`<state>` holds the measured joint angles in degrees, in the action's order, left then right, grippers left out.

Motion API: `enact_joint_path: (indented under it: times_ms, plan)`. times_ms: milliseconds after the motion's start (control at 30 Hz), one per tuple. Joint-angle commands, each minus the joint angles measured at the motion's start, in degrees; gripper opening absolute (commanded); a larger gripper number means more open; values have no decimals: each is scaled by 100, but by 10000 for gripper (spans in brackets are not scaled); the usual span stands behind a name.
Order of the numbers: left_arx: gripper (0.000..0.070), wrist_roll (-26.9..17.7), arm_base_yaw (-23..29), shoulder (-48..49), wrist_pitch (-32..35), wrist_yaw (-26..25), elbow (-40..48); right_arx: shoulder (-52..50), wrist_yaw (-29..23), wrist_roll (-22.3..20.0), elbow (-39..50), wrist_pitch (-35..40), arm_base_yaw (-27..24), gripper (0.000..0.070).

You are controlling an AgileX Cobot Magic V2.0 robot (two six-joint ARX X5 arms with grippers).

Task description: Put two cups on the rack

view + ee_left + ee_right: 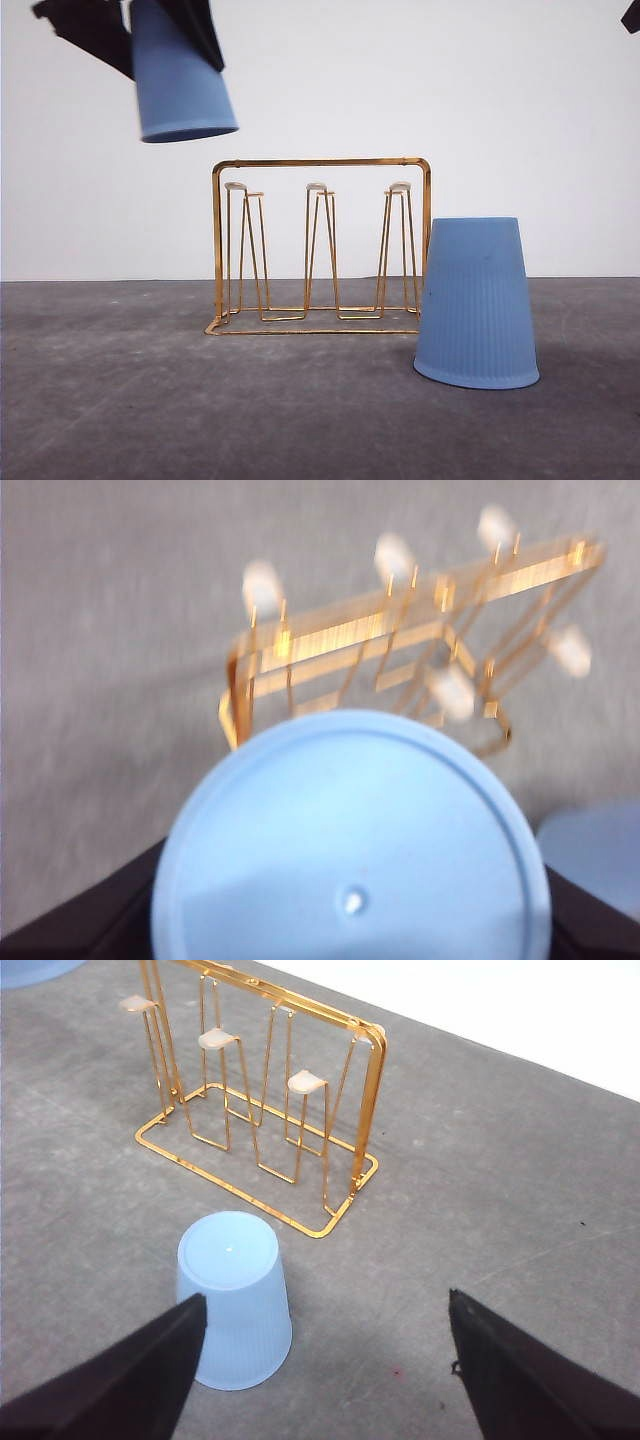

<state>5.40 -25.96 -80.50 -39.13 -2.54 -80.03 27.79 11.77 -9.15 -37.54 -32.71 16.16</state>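
My left gripper (152, 28) is shut on one light-blue ribbed cup (182, 75), held mouth down in the air, above and left of the rack (320, 245). In the left wrist view that cup's round base (350, 840) sits between the dark fingers (90, 930), with the gold rack (400, 640) blurred beyond it. The second cup (477, 303) stands upside down on the table, in front of the rack's right end. My right gripper (325, 1302) hangs open above the table, and this cup (235, 1295) stands just by its left finger (150, 1370), untouched.
The grey table (120, 400) runs back to a white wall (520, 110). The rack's white-tipped prongs (305, 1082) stand upright and bare. A dark tip of the right arm (632, 15) shows at the top right corner of the front view.
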Motion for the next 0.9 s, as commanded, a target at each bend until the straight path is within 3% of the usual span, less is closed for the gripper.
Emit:
enact_joint_path:
  times_ms: [0, 200, 633, 700, 800, 867]
  plan:
    - [348, 30, -31, -208, 155, 21, -120, 22, -22, 13, -81, 56, 26, 489]
    - [348, 32, -33, -747, 621, 24, -120, 22, -22, 13, -81, 56, 24, 489]
    - [359, 30, -52, -2045, 907, 17, -120, 22, -22, 13, -81, 55, 24, 489]
    - [402, 29, -58, -2151, 933, -6, -120, 22, -22, 13, -81, 55, 24, 489]
    - [537, 28, -76, -2230, 936, -27, -120, 22, -23, 13, -81, 55, 24, 489]
    - [568, 30, -85, -2228, 917, -27, -120, 22, -24, 13, -81, 55, 24, 489]
